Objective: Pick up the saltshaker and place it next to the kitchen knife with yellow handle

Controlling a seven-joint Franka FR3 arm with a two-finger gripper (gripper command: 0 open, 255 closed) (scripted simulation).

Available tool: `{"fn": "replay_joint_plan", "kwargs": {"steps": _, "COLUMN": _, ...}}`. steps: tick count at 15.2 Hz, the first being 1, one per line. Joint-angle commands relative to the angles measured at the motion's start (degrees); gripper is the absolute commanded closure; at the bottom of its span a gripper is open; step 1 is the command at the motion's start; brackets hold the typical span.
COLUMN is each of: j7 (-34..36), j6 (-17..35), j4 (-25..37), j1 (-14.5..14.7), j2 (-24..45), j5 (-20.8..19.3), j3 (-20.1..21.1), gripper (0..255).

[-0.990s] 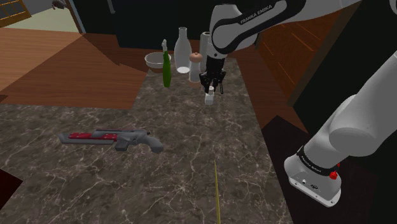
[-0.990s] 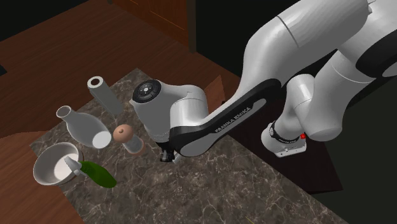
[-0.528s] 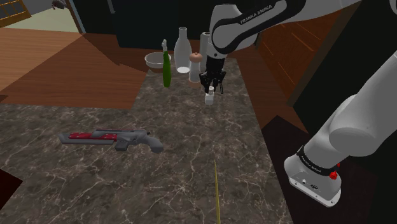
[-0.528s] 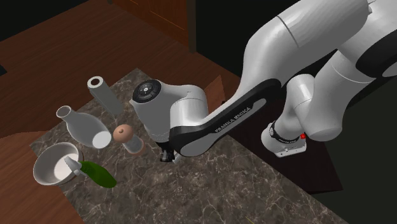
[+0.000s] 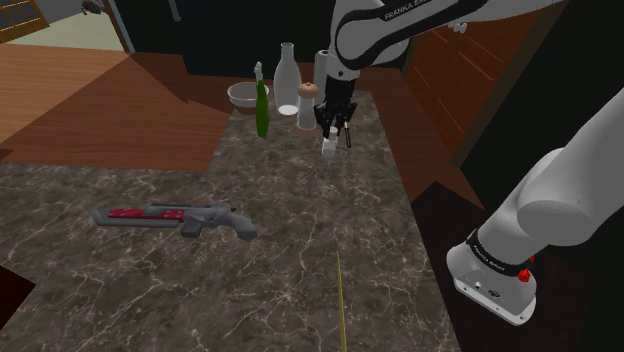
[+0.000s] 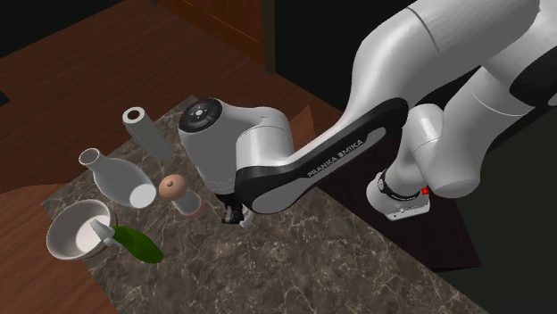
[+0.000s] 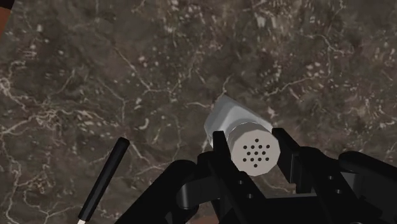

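Saltshaker (image 7: 232,118): small, pale grey body, round flat cap pierced with a cluster of dark holes. The end effector (image 7: 250,139) is clamped on it at the cap, one black finger on each side. It is held over the dark marbled bench (image 5: 250,270), near the green bottle (image 5: 262,112) at the far end.

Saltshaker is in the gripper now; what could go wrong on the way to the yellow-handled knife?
The gripper clasps the saltshaker near its perforated cap, so it might slip or tilt in transit. It hangs close to the brown-topped shaker and green bottle; a wide swing could knock them. The knife shows as a thin yellow line, so the shaker might land on it.
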Motion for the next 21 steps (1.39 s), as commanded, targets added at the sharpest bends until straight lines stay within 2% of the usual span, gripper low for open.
{"fn": "replay_joint_plan", "kwargs": {"steps": 1, "j7": 0.1, "j6": -1.5, "j4": 0.8, "j1": -0.1, "j2": -0.7, "j5": -0.1, "j3": -0.1, "gripper": 255}}
{"fn": "replay_joint_plan", "kwargs": {"steps": 21, "j7": 1.6, "j6": -16.7, "j4": 11.9, "j1": -0.3, "j2": -4.8, "j5": -0.6, "j3": -0.4, "gripper": 255}}
